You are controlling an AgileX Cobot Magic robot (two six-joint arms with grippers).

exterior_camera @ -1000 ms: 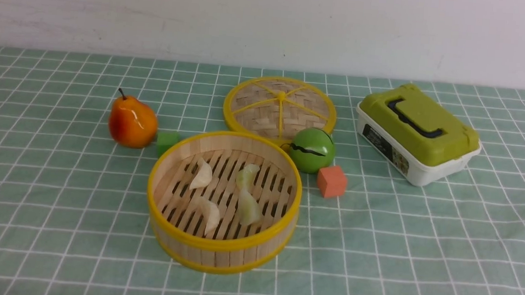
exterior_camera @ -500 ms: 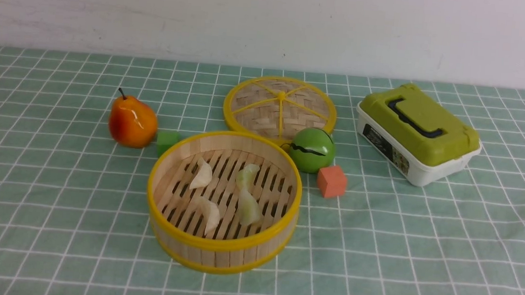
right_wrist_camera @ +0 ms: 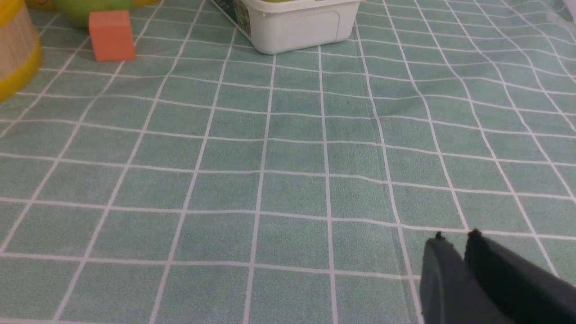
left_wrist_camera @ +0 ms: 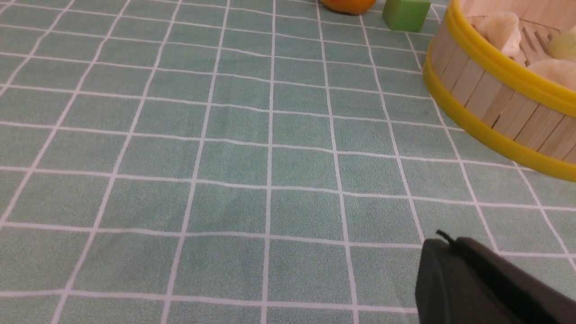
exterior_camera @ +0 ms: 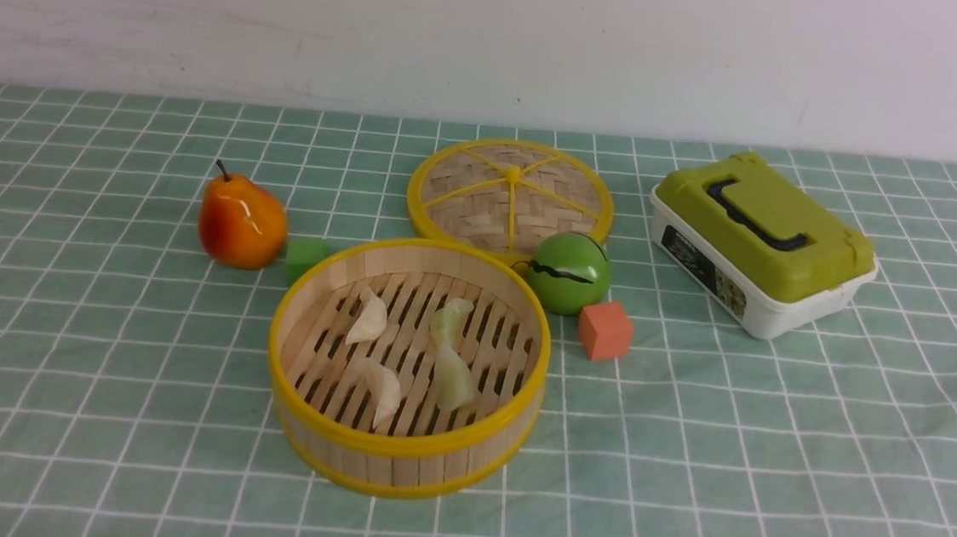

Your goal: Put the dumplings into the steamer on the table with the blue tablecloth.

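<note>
The round bamboo steamer stands on the teal checked tablecloth in the middle of the table. Several pale dumplings lie on its slatted floor: one at the back left, one at the front, two greenish ones to the right. No gripper shows in the front view. My left gripper is shut and empty, low over bare cloth, with the steamer wall ahead of it. My right gripper is slightly open and empty over bare cloth.
The flat woven lid lies behind the steamer. A green ball and an orange cube sit to its right, a pear and green cube to its left. A green-lidded white box stands at right.
</note>
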